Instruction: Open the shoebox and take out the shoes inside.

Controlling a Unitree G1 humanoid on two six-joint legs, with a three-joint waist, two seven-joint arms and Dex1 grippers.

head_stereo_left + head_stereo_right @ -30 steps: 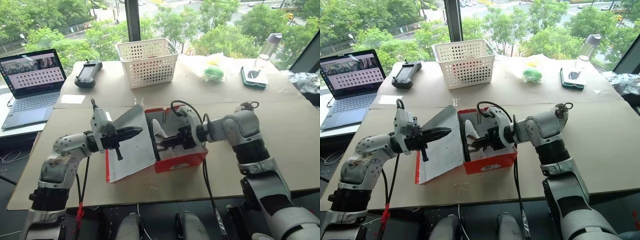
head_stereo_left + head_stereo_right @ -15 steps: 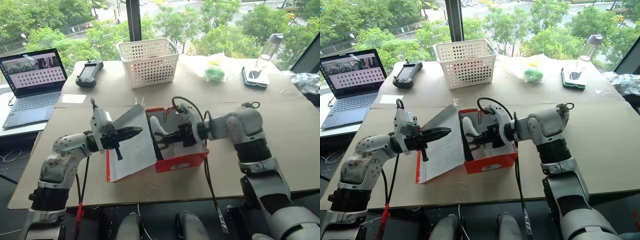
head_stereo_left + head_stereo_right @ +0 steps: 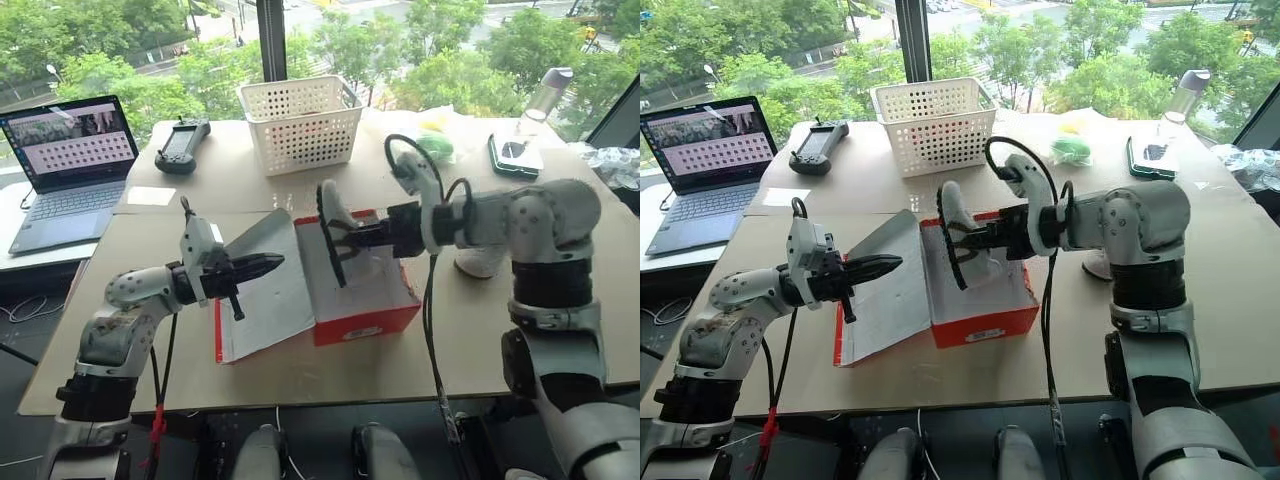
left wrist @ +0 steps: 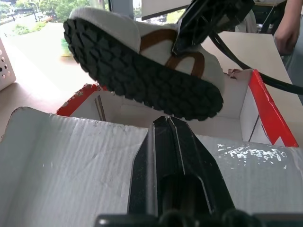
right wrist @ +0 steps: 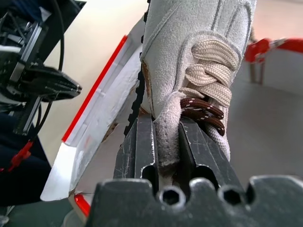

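Your right gripper (image 5: 165, 142) is clamped on the collar edge of a white shoe (image 3: 330, 215), the two black fingers (image 5: 139, 142) pinching the pale fabric between them. You have that shoe in the air above the open red shoebox (image 3: 370, 315), tipped on its side so the dark, knobbly sole faces your left arm and the toe points up. In the right wrist view you can see its cream laces, with brown laces just beside the finger; in the left wrist view a brown curved stripe shows on the shoe's side.

Your left gripper (image 3: 272, 264) is closed tight with nothing between the fingers, pointing level across the lid (image 3: 265, 290). The lid lies folded back toward your left, its pale grey-white inside facing up, and the left fingertips sit over it. Whether they touch the cardboard, you cannot tell.

The box itself rests on the brown table (image 3: 560, 320) between your two arms. A second white shoe (image 3: 484, 263) stands on the table just beside your right arm, outside the box.

Farther back you have a white perforated basket (image 3: 300, 125), a black handheld controller (image 3: 180, 147), an open laptop (image 3: 70, 165), a green object in clear wrapping (image 3: 1070, 148), a phone (image 3: 515, 152) and a bottle (image 3: 550, 90).
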